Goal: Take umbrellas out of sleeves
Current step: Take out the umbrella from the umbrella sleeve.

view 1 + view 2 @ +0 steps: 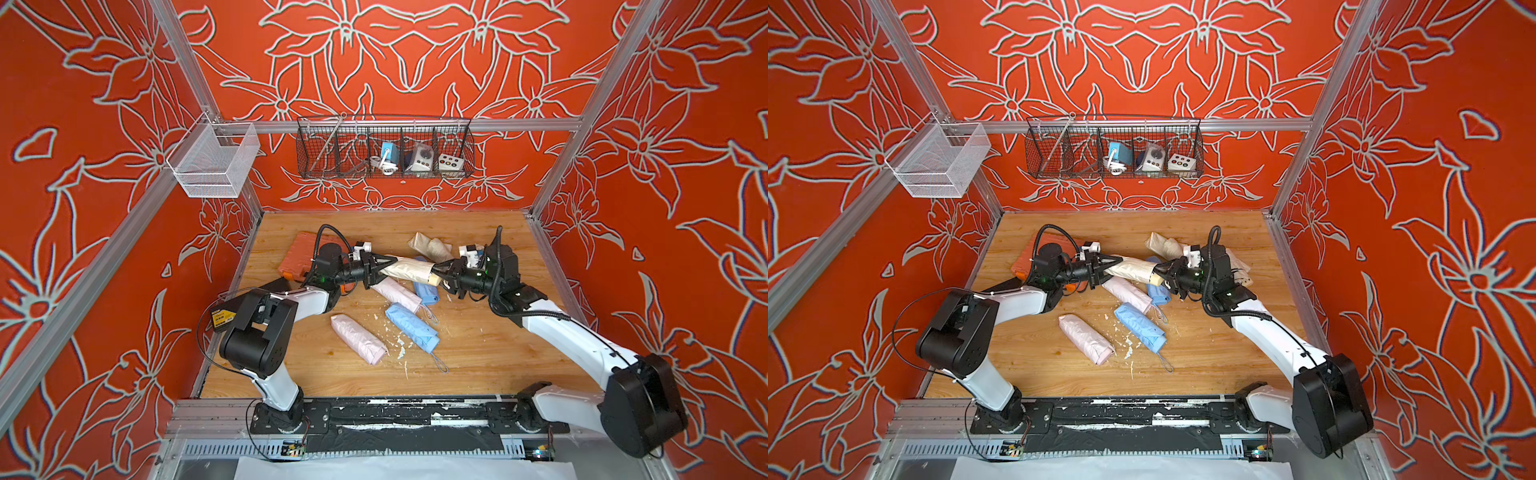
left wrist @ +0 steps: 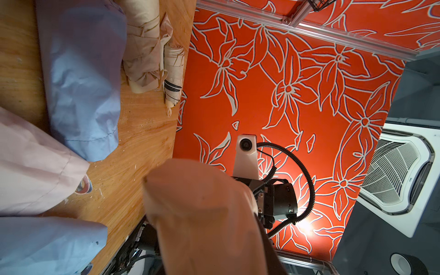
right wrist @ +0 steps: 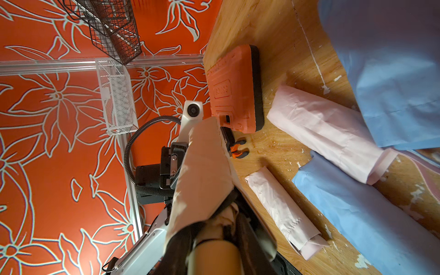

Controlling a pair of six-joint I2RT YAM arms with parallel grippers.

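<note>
Evidently the cream sleeve (image 1: 409, 268) hangs above the surface (image 1: 478, 353), mid-frame in both top views. The left hand (image 1: 385, 265) grasps its closed end, and the right hand (image 1: 437, 272) is clenched on the cream umbrella (image 3: 214, 257) at its handle end. I judge it thin, slippery cloth over a stiff, light core, best held at those ends. The embossed lettering on the orange case (image 3: 232, 90) is unreadable.

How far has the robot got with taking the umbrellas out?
Looks done: bare cream umbrellas lie at the back. In hand: the left gripper and right gripper have jaws shut on one cream sleeved umbrella, held between them. Still to do: two pink umbrellas and two blue umbrellas look sleeved.
</note>
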